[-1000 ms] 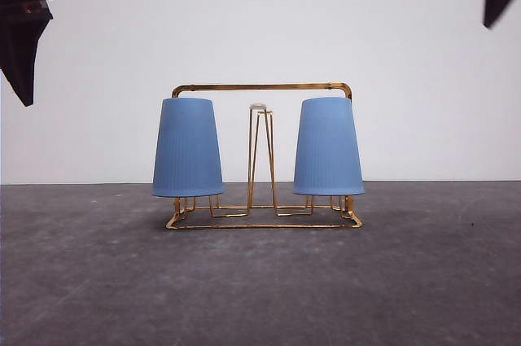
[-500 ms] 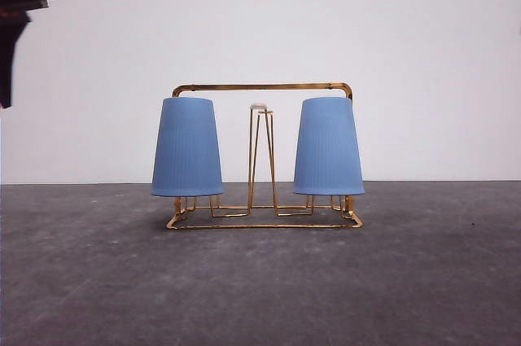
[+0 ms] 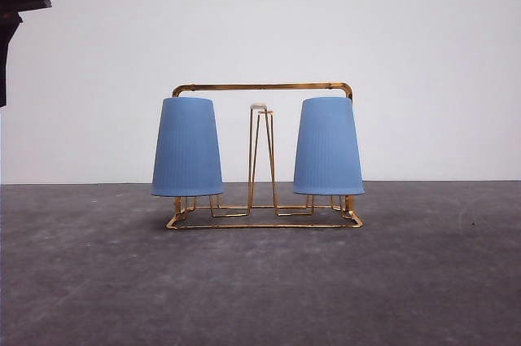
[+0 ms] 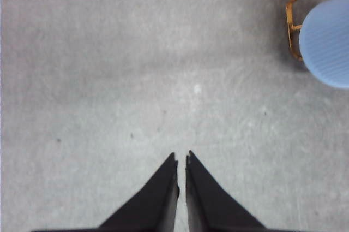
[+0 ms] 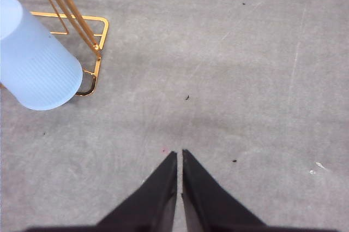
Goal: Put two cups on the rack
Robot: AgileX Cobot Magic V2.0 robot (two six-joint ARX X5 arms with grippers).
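Cups sit upside down on the gold rack (image 3: 262,87) at the middle of the grey table (image 3: 260,281): the left cup (image 3: 187,147) and the right cup (image 3: 328,146) each cover an outer peg, and the white-tipped middle peg (image 3: 259,107) stands bare between them. Left gripper (image 4: 181,158) hangs over bare table beside the rack, jaws pressed together on nothing. Right gripper (image 5: 179,154) likewise, tips closed and empty.
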